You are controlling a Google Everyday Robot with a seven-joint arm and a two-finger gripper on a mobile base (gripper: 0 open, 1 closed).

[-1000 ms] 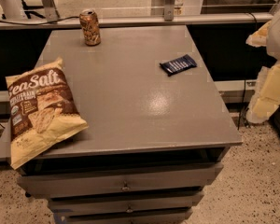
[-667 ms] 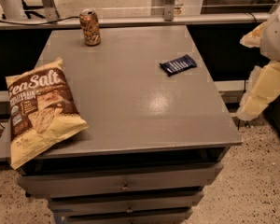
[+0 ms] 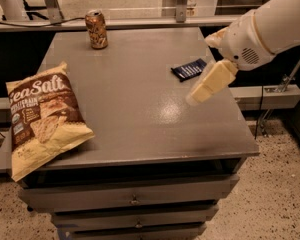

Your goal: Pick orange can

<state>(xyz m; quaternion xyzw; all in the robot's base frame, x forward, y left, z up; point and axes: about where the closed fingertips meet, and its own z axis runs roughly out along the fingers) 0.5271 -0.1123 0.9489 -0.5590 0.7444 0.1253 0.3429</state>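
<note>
The gripper (image 3: pixel 201 69) hangs over the worktop's (image 3: pixel 140 109) right edge, beside the wrapper (image 3: pixel 186 70), its fingers (image 3: pixel 210 82) spread apart and gripping nothing. The can (image 3: pixel 96 29) stands upright at the far edge, near the left corner, well apart from it.

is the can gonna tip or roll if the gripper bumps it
Likely tips easily: the can stands upright, tall and narrow, near the far edge of the table. Once down, its round body would probably roll. The gripper hovers by the wrapper, far from the can.
</note>
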